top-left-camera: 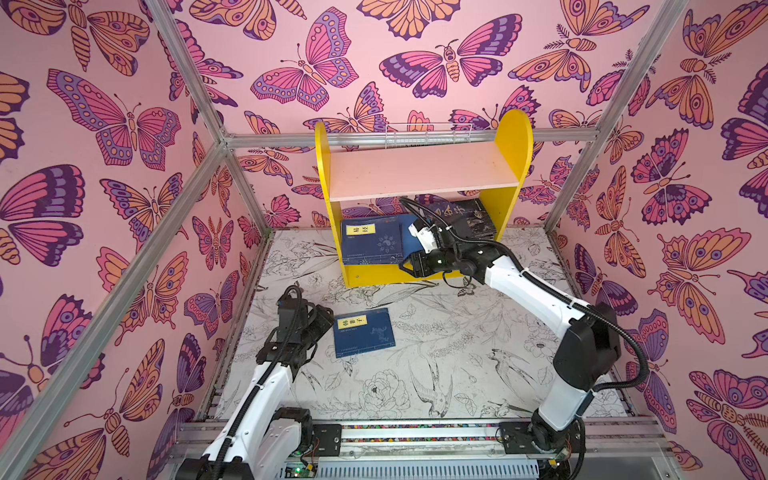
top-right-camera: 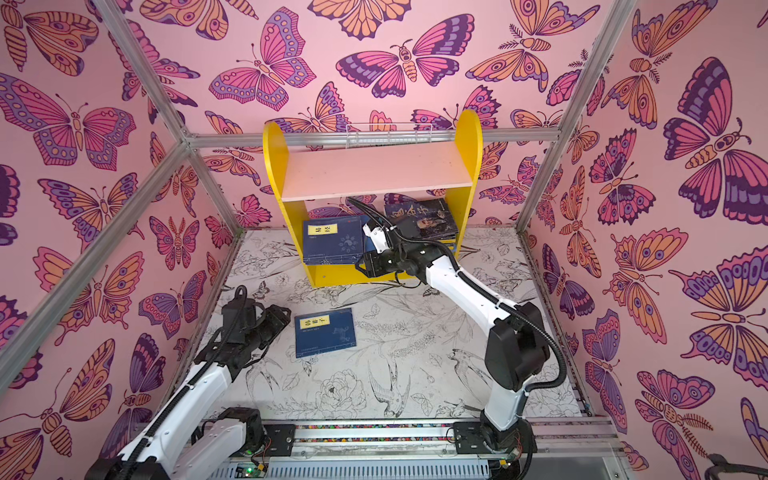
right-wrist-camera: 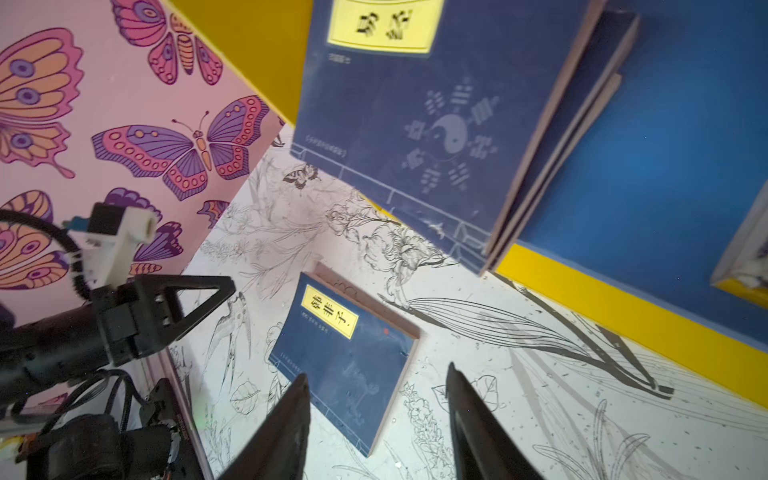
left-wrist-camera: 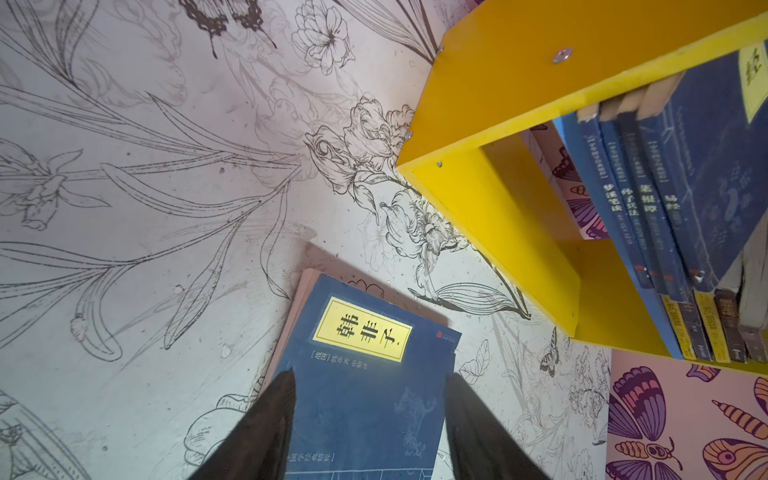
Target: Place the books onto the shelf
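One navy-blue book [top-left-camera: 364, 332] with a yellow title label lies flat on the table [top-left-camera: 457, 357], under the spread left gripper [left-wrist-camera: 372, 373]. On the shelf [top-left-camera: 323, 166], the lower board holds a navy stack [top-left-camera: 372, 243] and dark books [top-left-camera: 473, 216]. The right gripper [right-wrist-camera: 378, 370] is spread and empty at the shelf front.

Tabletop [top-left-camera: 457, 365] was a white sheet with black flower-and-bird line art. Directly on it: the shelf [top-left-camera: 515, 137], upright at the back, and one navy book [top-left-camera: 363, 332] lying flat, cover up with its yellow title label showing, well in front of the shelf and left of centre. Shelf's lower blue board [right-wrist-camera: 665, 145] carried a flat stack of navy books [top-left-camera: 372, 241] on its left side and dark books [top-left-camera: 469, 216] on its right, with blue board showing between them.
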Controlling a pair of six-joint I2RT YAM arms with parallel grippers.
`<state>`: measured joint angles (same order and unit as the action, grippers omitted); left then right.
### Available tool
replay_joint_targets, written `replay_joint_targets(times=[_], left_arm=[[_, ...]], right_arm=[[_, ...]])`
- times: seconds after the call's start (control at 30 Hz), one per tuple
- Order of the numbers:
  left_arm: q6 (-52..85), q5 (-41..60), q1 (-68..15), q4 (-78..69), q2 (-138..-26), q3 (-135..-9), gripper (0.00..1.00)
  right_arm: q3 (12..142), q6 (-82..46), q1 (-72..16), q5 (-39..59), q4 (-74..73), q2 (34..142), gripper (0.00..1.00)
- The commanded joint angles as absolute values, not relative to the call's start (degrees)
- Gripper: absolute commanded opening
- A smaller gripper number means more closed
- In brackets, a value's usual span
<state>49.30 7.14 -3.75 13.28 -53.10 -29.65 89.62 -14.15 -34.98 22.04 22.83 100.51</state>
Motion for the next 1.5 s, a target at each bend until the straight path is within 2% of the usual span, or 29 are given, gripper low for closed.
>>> replay_joint_targets(times=[0.0, 0.37, 0.73, 1.0, 1.13, 1.27, 1.33, 1.47], left_arm=[[47.1, 9.8, -3.7, 12.7, -55.0, -28.7, 0.6], [44.9, 10.2, -4.1, 15.8, -65.7, -28.2, 0.62], [43.6, 9.5, -6.3, 15.3, -76.9, -29.7, 0.6], [43.4, 10.8, -6.9, 14.8, -79.5, -30.5, 0.54], [42.8, 11.9, -7.3, 13.3, -78.3, -30.0, 0.54], [41.6, 13.5, -7.5, 11.3, -76.0, -29.4, 0.54], [41.1, 14.4, -7.5, 10.3, -74.0, -29.0, 0.54], [41.6, 15.9, -7.1, 8.2, -67.0, -28.4, 0.54]], right_arm=[[85.5, -9.6, -37.1, 21.5, 23.2, 101.7, 0.52], [83.4, -11.1, -43.0, 27.1, 25.1, 115.7, 0.54], [93.3, -10.5, -43.1, 27.4, 34.2, 127.9, 0.53], [94.5, -14.2, -43.2, 35.5, 26.7, 124.6, 0.51], [92.4, -16.6, -43.2, 41.4, 20.2, 120.4, 0.49], [90.6, -17.4, -43.2, 42.7, 16.4, 117.3, 0.46], [90.5, -17.4, -43.2, 41.6, 16.6, 116.3, 0.4], [89.1, -17.5, -43.0, 39.9, 16.0, 114.3, 0.08]])
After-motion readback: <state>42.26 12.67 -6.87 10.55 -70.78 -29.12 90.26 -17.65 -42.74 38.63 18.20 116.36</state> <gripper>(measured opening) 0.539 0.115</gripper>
